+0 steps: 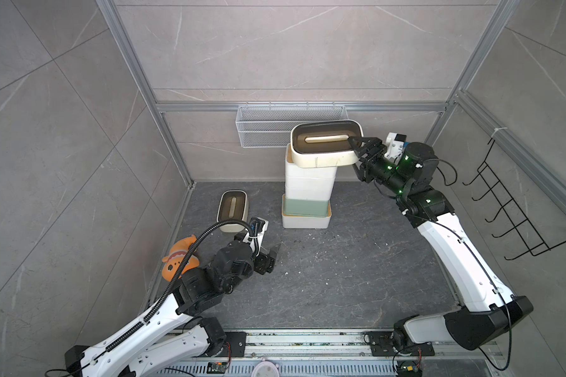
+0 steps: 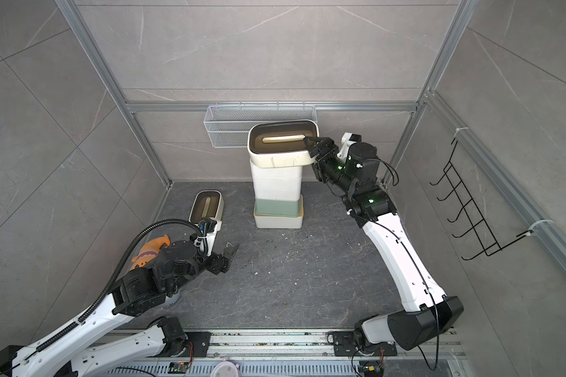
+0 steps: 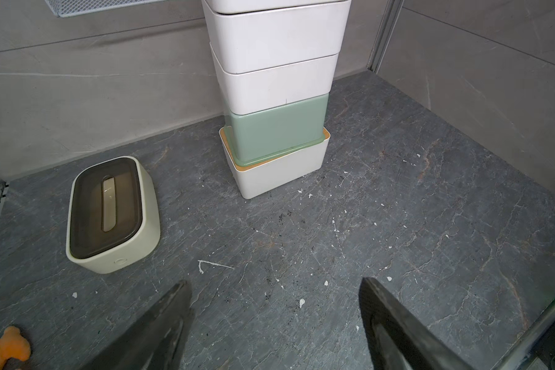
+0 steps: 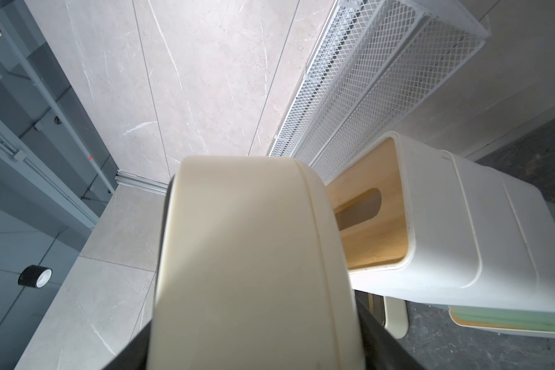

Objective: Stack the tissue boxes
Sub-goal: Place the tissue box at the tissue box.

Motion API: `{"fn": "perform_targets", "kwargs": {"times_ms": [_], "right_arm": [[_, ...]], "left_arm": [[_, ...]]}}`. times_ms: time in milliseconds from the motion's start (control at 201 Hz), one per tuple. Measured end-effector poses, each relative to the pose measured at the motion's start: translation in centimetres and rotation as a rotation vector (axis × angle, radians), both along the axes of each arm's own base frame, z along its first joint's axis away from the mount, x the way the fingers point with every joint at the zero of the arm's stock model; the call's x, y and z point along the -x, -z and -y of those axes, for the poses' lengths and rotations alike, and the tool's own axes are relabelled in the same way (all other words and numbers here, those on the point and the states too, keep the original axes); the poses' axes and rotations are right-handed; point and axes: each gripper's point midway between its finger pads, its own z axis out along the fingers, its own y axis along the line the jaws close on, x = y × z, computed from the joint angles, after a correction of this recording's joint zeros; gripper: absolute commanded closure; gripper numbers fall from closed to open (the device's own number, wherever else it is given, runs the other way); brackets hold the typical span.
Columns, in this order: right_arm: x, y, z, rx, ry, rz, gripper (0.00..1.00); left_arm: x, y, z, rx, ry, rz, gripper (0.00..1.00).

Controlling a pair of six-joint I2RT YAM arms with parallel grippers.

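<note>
Stacking is judged well advanced but incomplete. The right jaws pinch one short end of a cream tissue box with a dark brown lid [image 1: 324,143], one jaw over the lid rim and one under the base. The end grip presumably keeps the box's underside free for setting down. That box sits level with the top of the stack [image 1: 309,182] at the rear of the desk [image 1: 356,261], overhanging toward the right arm [image 1: 438,235]. Whether it bears on the stack cannot be confirmed. The right wrist view shows the bamboo lid [image 4: 375,224] of the uppermost stacked box largely uncovered, so the carried box looks short of centred. The column comprises a white base box [image 3: 279,173], a sage green box [image 3: 276,128] and white boxes above. The green box stands slightly skewed on its base, a stability concern at this height. A second cream box [image 3: 113,214] lies on the desk, well apart from the stack. The left jaws are spread and empty, well above bare desk near it, plausibly positioned to take it next.
</note>
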Motion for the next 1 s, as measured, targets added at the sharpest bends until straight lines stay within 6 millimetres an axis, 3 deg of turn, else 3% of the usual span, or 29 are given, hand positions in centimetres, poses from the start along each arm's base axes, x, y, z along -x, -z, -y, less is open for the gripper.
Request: {"fn": "perform_targets", "kwargs": {"times_ms": [174,449,608,1002], "right_arm": [[-1.5,-0.3,-0.8,-0.012,0.016,-0.049,0.36],[-4.1,3.0,-1.7,0.005,0.060,-0.189,0.35],[-5.6,3.9,-1.9,-0.002,0.085,-0.228,0.35],[-7.3,3.7,-3.1,-0.004,0.084,-0.250,0.32]], "left_arm": [[0.1,0.0,0.1,0.002,0.007,-0.003,0.16],[0.1,0.1,0.2,0.001,0.011,-0.006,0.16],[0.1,0.2,0.3,-0.001,0.015,-0.010,0.16],[0.2,0.4,0.6,0.000,0.031,-0.019,0.16]]}}
